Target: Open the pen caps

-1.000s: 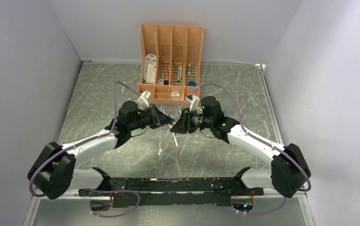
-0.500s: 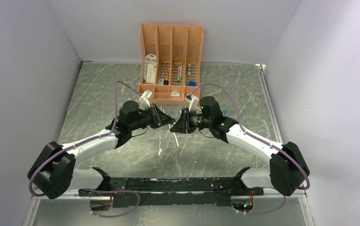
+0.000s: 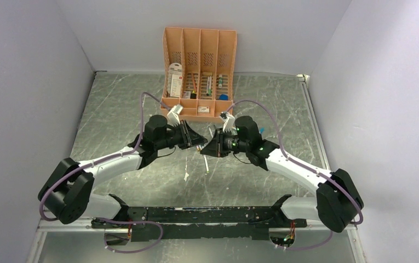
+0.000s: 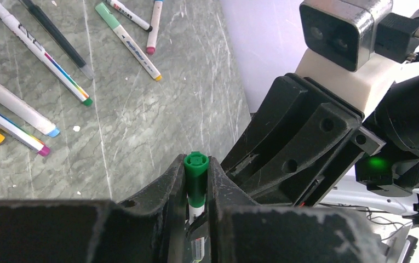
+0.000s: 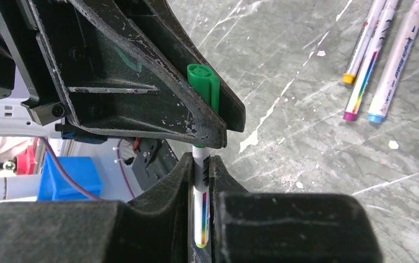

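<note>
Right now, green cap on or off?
On. The green cap sits flush on the white barrel, no tip showing; left hand grips cap, right hand grips barrel.

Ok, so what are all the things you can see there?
table: one, grey marbled, under everything.
organiser: one, peach-orange, at the table's far edge.
white packet: one, standing in the organiser's left slot; the bits beside it are too small to name.
loose pens: eight in the left wrist view, mostly pale with coloured ends, one black, lying on the table.
held pen: one, white with a rainbow stripe, between the two grippers.
cap: one, green, at the held pen's end.
left gripper: black, shut on the cap.
right gripper: black, shut on the held pen.
</note>
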